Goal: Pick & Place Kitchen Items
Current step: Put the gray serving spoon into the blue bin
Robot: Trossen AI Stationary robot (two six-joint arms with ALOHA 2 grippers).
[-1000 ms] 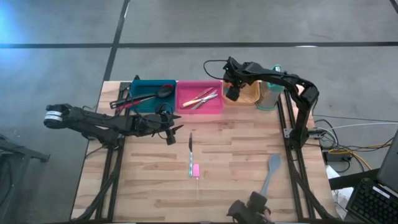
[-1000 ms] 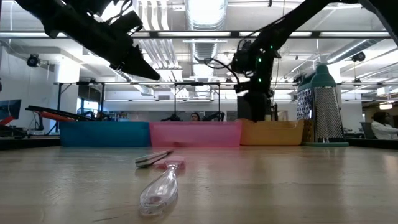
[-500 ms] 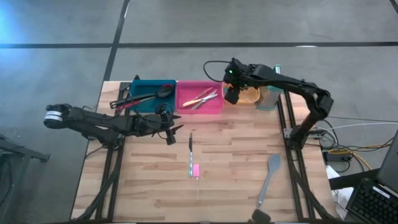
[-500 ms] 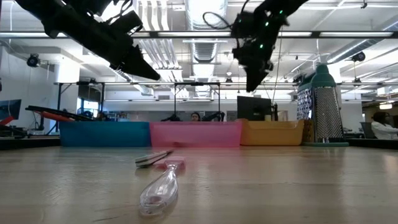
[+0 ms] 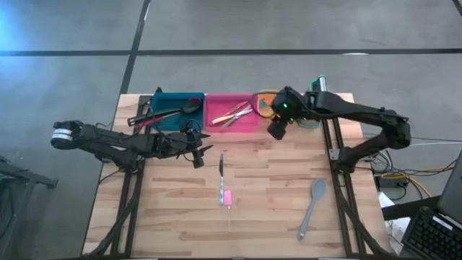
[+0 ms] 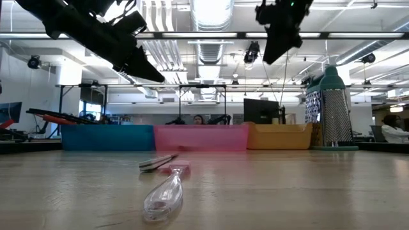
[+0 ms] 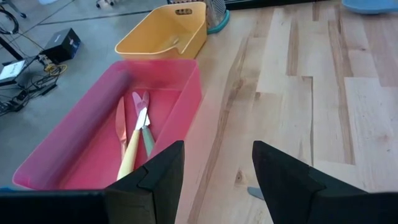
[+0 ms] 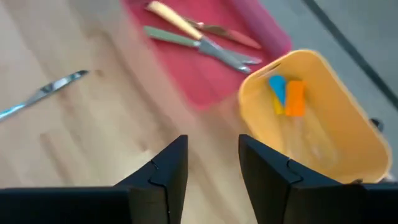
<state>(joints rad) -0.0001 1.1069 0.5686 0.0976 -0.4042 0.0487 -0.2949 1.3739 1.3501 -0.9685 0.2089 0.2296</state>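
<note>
On the table lie a metal knife (image 5: pixel 221 167), a utensil with a clear handle and a pink head (image 5: pixel 227 197) and a grey spatula (image 5: pixel 312 206), each flat on the wood. The teal bin (image 5: pixel 177 108) holds long black spoons, the pink bin (image 5: pixel 231 114) holds knives (image 7: pixel 134 134), and the orange bin (image 8: pixel 323 124) holds blue and orange pieces (image 8: pixel 286 94). My right gripper (image 5: pixel 276 130) hangs open and empty, high above the table just near of the pink and orange bins. My left gripper (image 5: pixel 198 148) waits open above the table near the teal bin.
An upright teal-and-white grater (image 6: pixel 329 108) stands right of the orange bin at the far right. The three bins line the table's far edge. Bare wood lies between the knife and the spatula. People sit in the room beyond the table.
My right gripper has risen out of the orange bin and swung toward the table's near edge and a little to the right, tipping as it went. It carries nothing. The left arm has kept still.
</note>
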